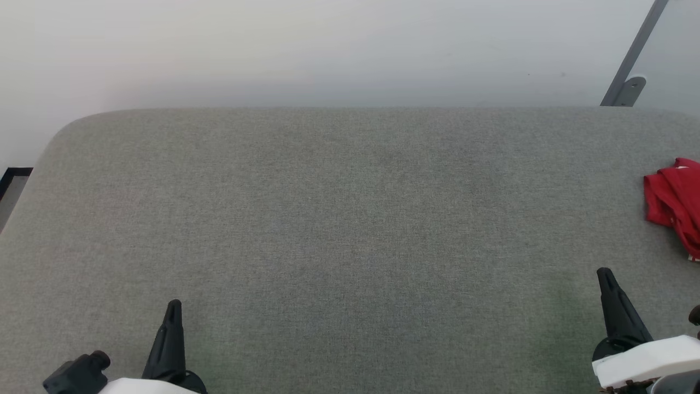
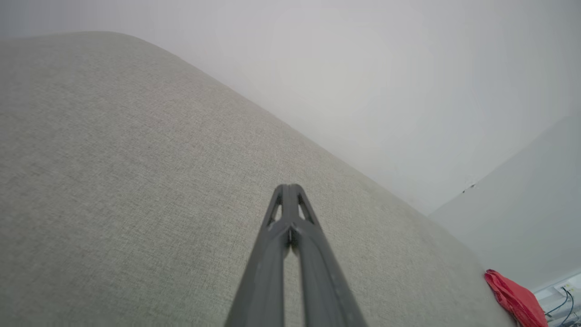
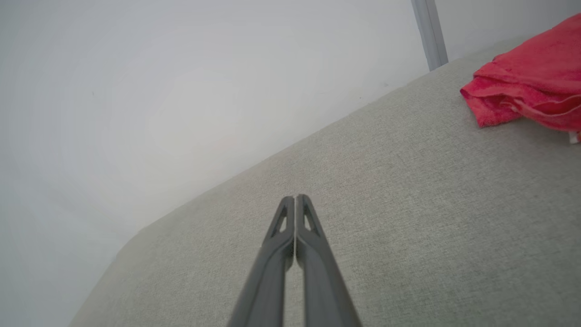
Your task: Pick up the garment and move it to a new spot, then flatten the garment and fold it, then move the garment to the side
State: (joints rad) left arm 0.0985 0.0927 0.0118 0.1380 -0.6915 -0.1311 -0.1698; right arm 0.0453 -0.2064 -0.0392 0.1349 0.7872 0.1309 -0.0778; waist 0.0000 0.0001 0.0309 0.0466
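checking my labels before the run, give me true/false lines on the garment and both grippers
1. The garment lies at the right end of the table. True.
2. The left gripper is open. False: its fingers are shut together.
3. The right gripper holds the garment. False: it is shut on nothing, apart from the garment.
4. The garment is nearer the right gripper than the left. True.
5. The garment is spread flat. False: it is bunched up.
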